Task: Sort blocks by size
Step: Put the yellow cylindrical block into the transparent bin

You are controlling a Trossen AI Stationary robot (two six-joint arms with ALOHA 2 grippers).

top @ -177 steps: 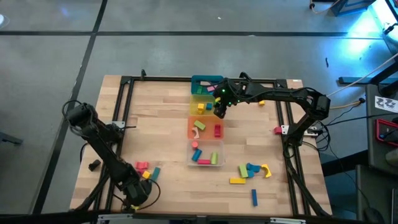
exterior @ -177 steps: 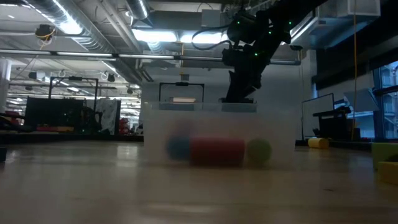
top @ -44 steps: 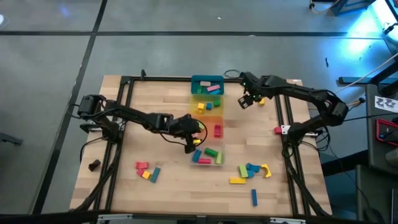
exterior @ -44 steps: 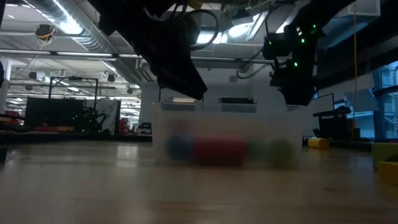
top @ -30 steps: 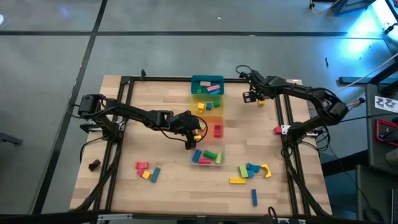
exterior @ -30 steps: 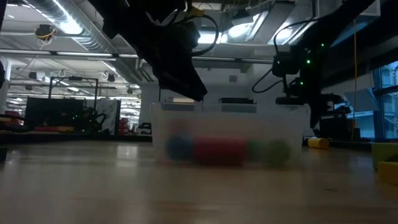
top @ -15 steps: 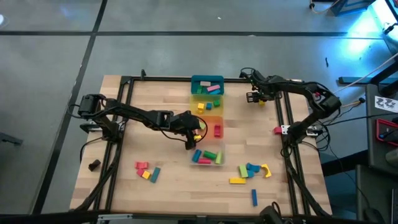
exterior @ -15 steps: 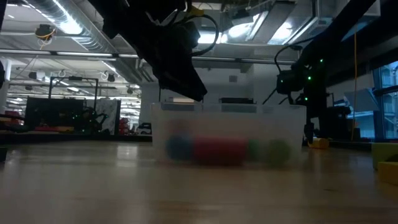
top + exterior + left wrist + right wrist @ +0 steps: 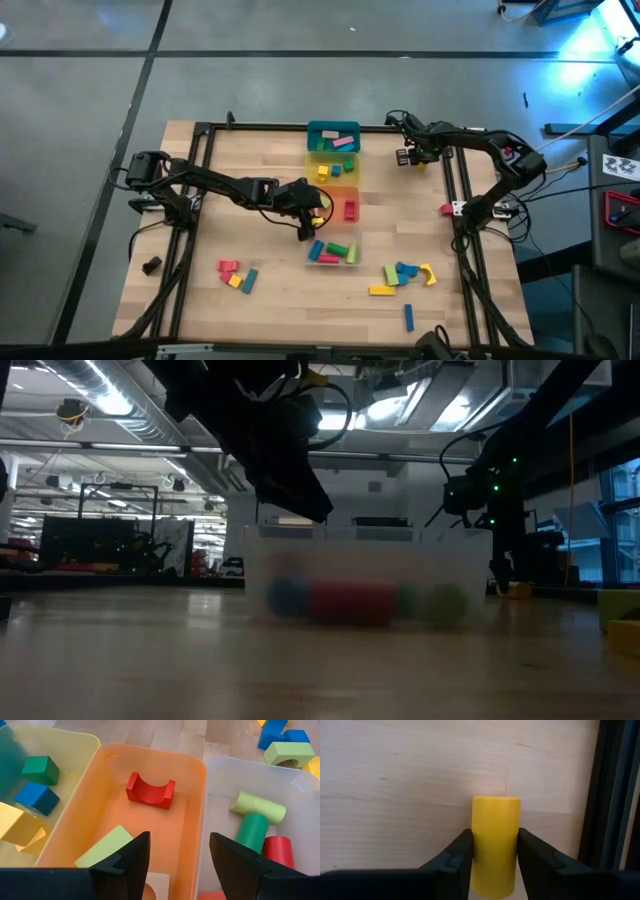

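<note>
Gripping a yellow cylinder (image 9: 495,845) lying lengthwise between its fingers, right hand (image 9: 495,865).

grey floor (image 9: 90,60), ceiling strip lights (image 9: 110,400)

Where my view falls short

Level across the bench, the clear bin (image 9: 365,565) is a haze; the blocks inside it read only as a blue smudge (image 9: 288,597), a red one (image 9: 352,603) and a green one (image 9: 448,601). My right hand (image 9: 492,851) has fingers on both sides of the yellow cylinder (image 9: 495,842), whose near end runs off the picture's edge. From overhead that cylinder is almost wholly covered by the hand. Under my left hand (image 9: 179,851), a tan block (image 9: 156,885) is cut off by the edge.
</note>
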